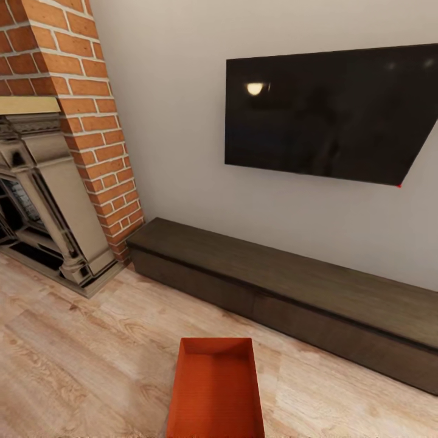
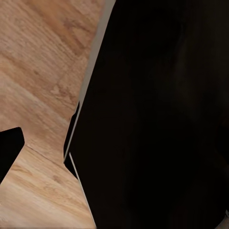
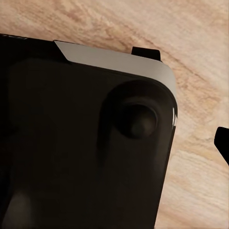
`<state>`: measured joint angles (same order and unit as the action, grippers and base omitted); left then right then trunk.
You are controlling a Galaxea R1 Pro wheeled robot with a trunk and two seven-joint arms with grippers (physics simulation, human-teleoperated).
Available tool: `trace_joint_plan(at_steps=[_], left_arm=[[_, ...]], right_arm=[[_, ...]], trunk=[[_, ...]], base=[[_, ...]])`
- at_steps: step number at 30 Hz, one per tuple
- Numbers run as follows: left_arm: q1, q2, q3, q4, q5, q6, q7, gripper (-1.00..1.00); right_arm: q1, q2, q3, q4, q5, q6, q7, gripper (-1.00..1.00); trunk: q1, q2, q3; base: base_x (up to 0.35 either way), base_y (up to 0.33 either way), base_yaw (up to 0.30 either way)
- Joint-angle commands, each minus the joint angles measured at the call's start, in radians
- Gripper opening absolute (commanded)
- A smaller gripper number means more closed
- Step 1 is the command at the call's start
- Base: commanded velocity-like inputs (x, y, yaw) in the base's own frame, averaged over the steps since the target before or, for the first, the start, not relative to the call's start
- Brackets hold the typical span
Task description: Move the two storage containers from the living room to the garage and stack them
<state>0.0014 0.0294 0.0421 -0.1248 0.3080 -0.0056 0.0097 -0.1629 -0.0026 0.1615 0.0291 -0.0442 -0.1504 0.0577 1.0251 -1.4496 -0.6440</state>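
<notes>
Head view: one storage container (image 1: 216, 389) sits on the light wood-plank floor (image 1: 73, 359) of the living room, dead ahead of us and low in frame, open top up. Its long axis runs straight away from us, toward the low dark TV bench (image 1: 292, 286) under the black wall TV (image 1: 328, 112). It lies centred, so neither arm looks nearer.

Left wrist view: dark robot body over plank floor; we cannot tell how the left gripper stands.

Right wrist view: again dark housing above planks; right gripper state likewise unreadable. We judge an approach comes first.
</notes>
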Motion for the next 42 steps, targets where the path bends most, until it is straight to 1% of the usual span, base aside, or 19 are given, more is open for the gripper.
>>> trace_joint_plan(at_steps=[1, 42], left_arm=[[0.000, 0.000, 0.004, -0.001, 0.002, 0.000, 0.001, 1.00], [0.000, 0.000, 0.004, -0.002, 0.002, -0.001, 0.001, 1.00]], right_arm=[[-0.001, 0.000, 0.006, 0.003, -0.005, -0.006, 0.004, 1.00], [-0.001, 0.000, 0.004, 0.003, -0.006, -0.006, 0.004, 1.00]], trunk=[[0.000, 0.000, -0.002], [0.000, 0.000, -0.069]], base=[[0.000, 0.000, 0.000], [0.000, 0.000, 0.000]])
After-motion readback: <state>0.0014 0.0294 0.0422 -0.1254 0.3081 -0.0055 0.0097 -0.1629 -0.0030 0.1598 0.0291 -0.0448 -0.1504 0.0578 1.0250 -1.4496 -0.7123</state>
